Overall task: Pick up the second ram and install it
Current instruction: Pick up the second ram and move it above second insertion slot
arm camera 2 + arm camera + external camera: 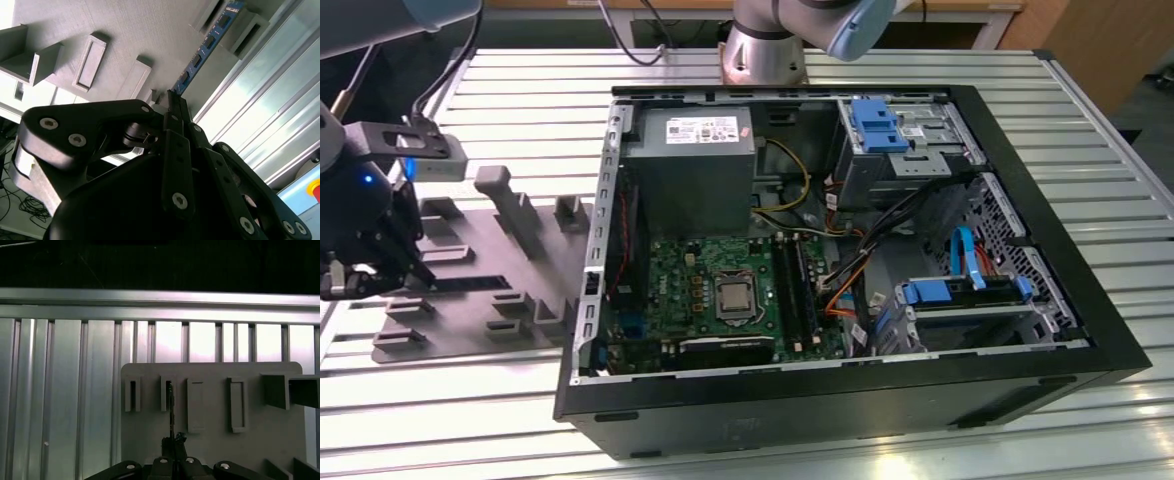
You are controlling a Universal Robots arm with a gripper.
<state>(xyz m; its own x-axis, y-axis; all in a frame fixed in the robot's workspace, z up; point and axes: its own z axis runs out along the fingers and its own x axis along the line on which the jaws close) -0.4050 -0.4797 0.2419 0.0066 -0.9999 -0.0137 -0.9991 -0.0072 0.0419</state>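
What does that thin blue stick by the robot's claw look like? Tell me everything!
The second ram is a long, thin, flat blue board with a row of black chips on its face. It is held above the slots of the grey fixture plate. Seen edge-on in the first wrist view, it is just a thin dark line. The gripper looks shut on its near end, pinching its flat sides.

Workshop: aluminium bench (534, 90), open computer (854, 410)
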